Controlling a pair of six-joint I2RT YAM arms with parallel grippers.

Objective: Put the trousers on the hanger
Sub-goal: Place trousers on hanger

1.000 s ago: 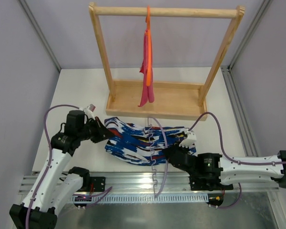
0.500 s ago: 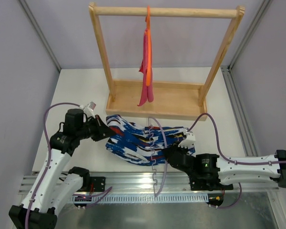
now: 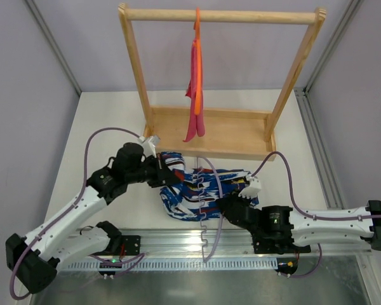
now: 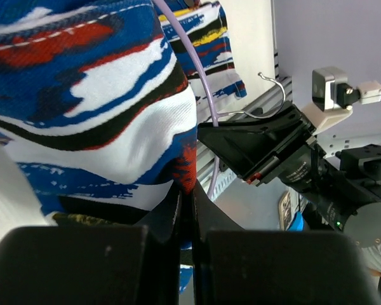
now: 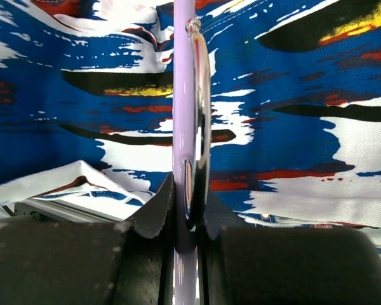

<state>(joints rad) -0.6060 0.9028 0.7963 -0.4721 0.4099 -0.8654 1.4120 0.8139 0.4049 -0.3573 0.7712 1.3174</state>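
Seen from above, the trousers (image 3: 189, 190) lie bunched on the table (image 3: 108, 121) just in front of the wooden rack (image 3: 206, 150). The hanger (image 3: 206, 236) lies across them, pointing away from the rack. In front of the rack's left post, the left gripper (image 3: 171, 178) pinches the trousers' edge; the right gripper (image 3: 223, 204) clamps the hanger.

Left wrist: the gripper is pressed shut on a fold of printed cloth.

Right wrist: the gripper squeezes the lilac hanger, trousers behind it.

The white table (image 3: 108, 121) is carrying the wooden rack (image 3: 235, 133) and the trousers (image 3: 181, 197), lying bunched near its front edge.
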